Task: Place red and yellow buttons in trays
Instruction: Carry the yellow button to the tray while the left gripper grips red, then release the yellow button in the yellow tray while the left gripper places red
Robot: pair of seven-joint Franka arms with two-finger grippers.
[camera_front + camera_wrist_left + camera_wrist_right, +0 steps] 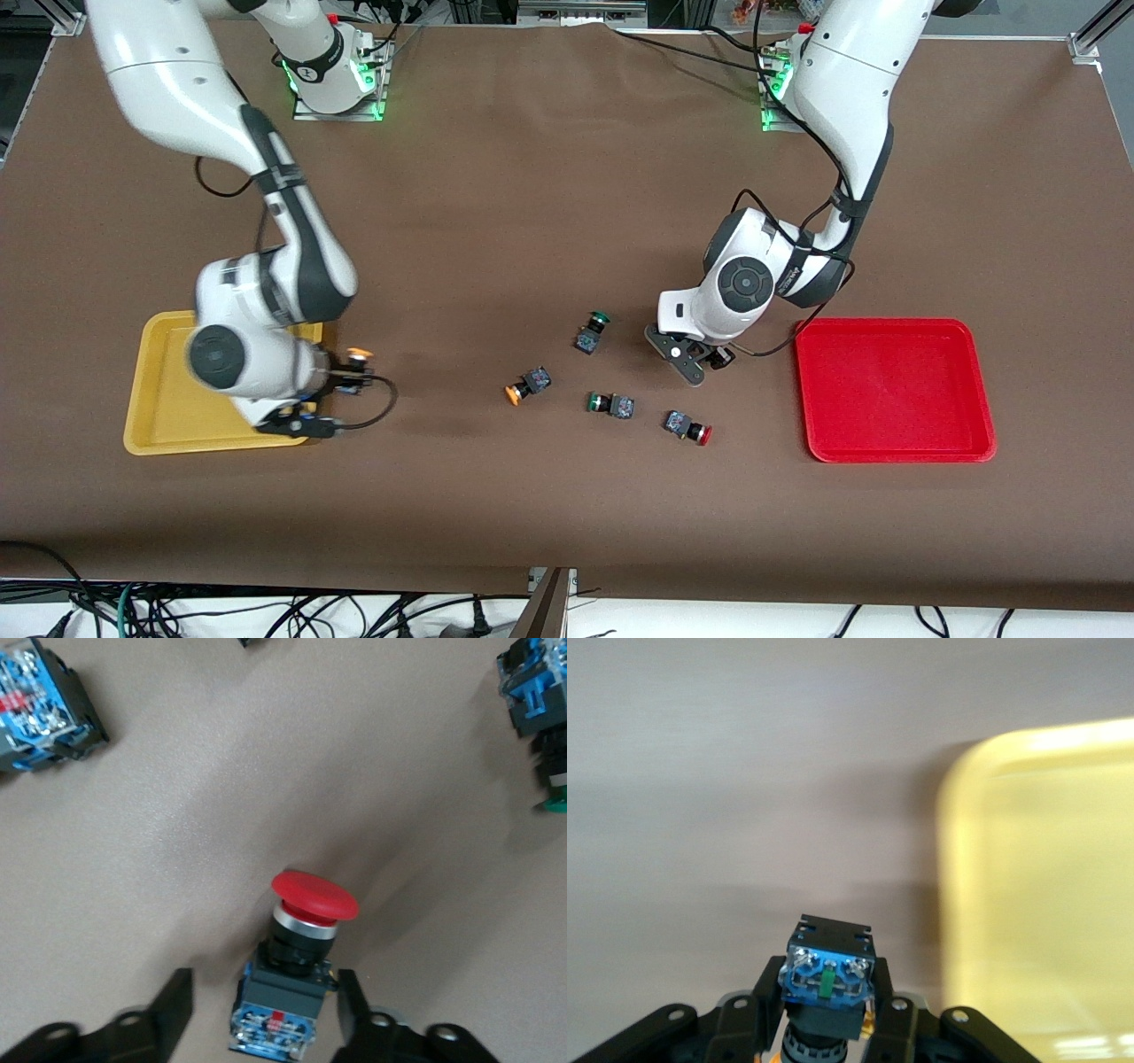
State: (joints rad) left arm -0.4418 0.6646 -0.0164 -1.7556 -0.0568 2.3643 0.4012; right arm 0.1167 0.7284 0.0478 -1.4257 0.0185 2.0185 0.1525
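Observation:
My right gripper (348,370) is shut on a yellow-capped button (358,356), held just beside the rim of the yellow tray (168,416), off the edge toward the table's middle. In the right wrist view the button's blue-backed body (830,979) sits between the fingers (749,1019), beside the tray (1028,904). My left gripper (704,359) is low on the table, open, its fingers on either side of a red-capped button (312,899). An orange-capped one (524,386) lies on the table. The red tray (895,390) is empty.
Two green-capped buttons lie among the others, one (592,330) beside my left gripper, one (611,405) nearer the front camera. The left wrist view shows two other button bodies (44,709) (536,700) near its edges.

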